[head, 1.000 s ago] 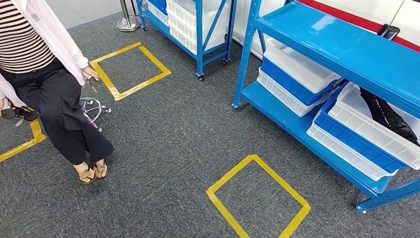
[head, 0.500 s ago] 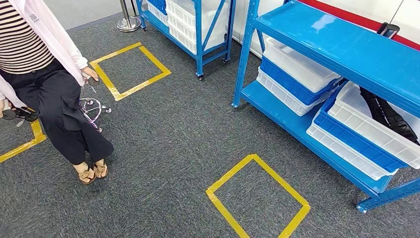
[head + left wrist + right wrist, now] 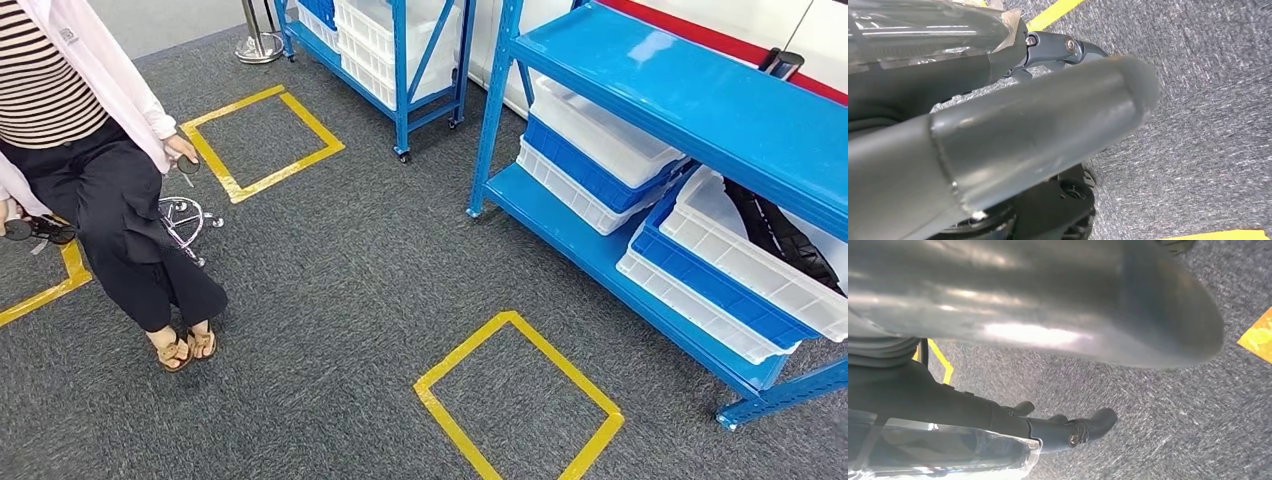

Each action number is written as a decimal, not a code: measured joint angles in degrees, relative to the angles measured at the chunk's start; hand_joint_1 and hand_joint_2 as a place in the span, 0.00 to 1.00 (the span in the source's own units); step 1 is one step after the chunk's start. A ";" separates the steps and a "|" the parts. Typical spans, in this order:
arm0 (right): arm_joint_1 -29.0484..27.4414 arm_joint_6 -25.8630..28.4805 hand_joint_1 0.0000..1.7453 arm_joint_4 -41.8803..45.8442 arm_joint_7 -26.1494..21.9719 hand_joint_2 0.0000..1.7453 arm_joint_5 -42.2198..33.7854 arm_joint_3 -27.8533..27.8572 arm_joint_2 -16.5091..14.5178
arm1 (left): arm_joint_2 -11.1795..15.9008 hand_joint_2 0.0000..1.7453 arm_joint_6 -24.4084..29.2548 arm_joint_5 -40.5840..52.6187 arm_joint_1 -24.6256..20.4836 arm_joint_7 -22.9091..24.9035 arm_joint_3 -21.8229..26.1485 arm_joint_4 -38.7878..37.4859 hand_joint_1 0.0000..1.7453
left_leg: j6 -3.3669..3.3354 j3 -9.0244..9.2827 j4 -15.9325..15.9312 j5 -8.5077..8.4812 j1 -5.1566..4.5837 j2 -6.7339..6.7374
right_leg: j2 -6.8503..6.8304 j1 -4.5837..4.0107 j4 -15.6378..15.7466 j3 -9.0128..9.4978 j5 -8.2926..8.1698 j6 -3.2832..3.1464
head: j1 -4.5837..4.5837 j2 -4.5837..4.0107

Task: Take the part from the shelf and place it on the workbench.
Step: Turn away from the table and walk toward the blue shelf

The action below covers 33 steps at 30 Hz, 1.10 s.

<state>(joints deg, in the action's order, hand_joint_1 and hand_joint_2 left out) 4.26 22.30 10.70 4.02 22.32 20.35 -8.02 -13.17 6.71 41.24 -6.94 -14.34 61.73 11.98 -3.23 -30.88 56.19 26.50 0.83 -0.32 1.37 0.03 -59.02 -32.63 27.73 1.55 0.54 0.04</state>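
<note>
Part [image 3: 785, 235], long and black, lies in the white bin [image 3: 745, 265] on the blue shelf [image 3: 600, 255], far right. Left hand [image 3: 1048, 130] and right hand [image 3: 1058, 315] hang over the floor, holding nothing; fingers wide open. Step close to the shelf first, then reach in slowly
</note>
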 joint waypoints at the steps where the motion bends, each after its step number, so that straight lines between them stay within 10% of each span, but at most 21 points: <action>1: 0.00 -0.07 0.00 0.01 -0.02 0.00 0.00 0.00 0.03 | -0.01 0.00 -0.12 0.00 0.01 -0.08 0.02 0.00 0.00 | -0.10 0.17 -0.30 -0.13 0.09 0.16 | -0.34 0.23 -2.15 -1.08 1.03 -0.16 | 0.17 0.00; 6: -0.23 -0.09 0.00 -0.01 -0.01 0.00 -0.23 0.01 0.08 | 0.09 0.00 -0.56 0.08 0.06 -0.27 0.02 0.00 0.00 | 0.28 0.14 -0.30 0.07 0.29 0.78 | -0.66 1.54 -12.74 -6.72 4.13 0.67 | 0.60 0.00; 10: -0.25 -0.36 0.00 0.00 -0.37 0.00 -0.58 0.02 -0.04 | 0.28 0.00 -0.63 0.20 0.08 -0.30 0.02 0.01 0.00 | 2.38 0.32 0.58 1.25 0.65 0.86 | -1.52 2.77 -0.05 -0.04 -0.34 2.72 | 0.89 0.00; 16: -0.24 -0.49 0.00 0.01 -0.45 0.00 -0.15 0.02 -0.01 | 0.15 0.00 -0.57 0.22 0.00 -0.34 0.02 0.00 0.00 | 4.08 -0.47 3.77 3.70 1.59 0.90 | -1.07 2.02 1.27 1.68 0.24 -0.42 | 0.44 0.00; 19: -0.23 -0.46 0.00 0.01 -0.27 0.00 -0.06 0.02 0.01 | 0.13 0.00 -0.45 0.26 0.12 -0.32 0.06 0.00 0.00 | 3.70 -7.05 15.22 7.60 1.33 0.72 | -1.00 1.26 1.30 2.57 1.01 -1.67 | 0.32 0.00; 21: -0.25 -0.43 0.00 0.01 0.02 0.00 -0.05 0.02 0.01 | 0.14 0.00 -0.34 0.31 0.24 -0.31 0.09 0.00 0.00 | 3.25 -10.07 18.46 6.92 1.15 0.68 | -0.79 0.74 1.30 3.37 1.67 -2.25 | 0.32 0.00; 25: -0.27 -0.36 0.00 0.00 0.34 0.00 -0.02 0.02 -0.11 | 0.25 0.00 -0.22 0.50 0.20 -0.31 0.12 0.00 0.00 | 1.54 -6.47 6.76 -0.86 0.19 0.33 | -0.24 0.29 1.38 5.09 3.43 -1.93 | 0.38 0.00; 30: -0.10 -0.29 0.00 0.01 0.44 0.00 0.31 0.02 -0.23 | 0.18 0.00 -0.14 0.63 0.14 -0.30 0.13 0.00 0.00 | 0.36 -3.67 2.13 -0.52 -0.63 0.14 | -0.34 0.06 1.48 6.79 3.93 -0.15 | 0.30 0.00; 33: 0.08 -0.29 0.00 0.01 0.52 0.00 0.45 0.02 -0.22 | 0.15 0.00 -0.13 0.63 0.14 -0.32 0.13 0.00 0.00 | -0.21 -1.69 1.54 0.19 -0.56 0.14 | -0.65 0.30 -5.65 2.79 5.63 0.28 | 0.44 0.00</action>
<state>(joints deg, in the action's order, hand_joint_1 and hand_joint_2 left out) 4.34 22.01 10.71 4.55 22.76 20.37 -8.23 -13.02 6.58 41.88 -6.80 -14.66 61.86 11.98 -3.44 -32.58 57.73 26.69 0.27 -0.17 0.73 0.33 -64.66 -29.85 33.36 1.83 0.97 0.04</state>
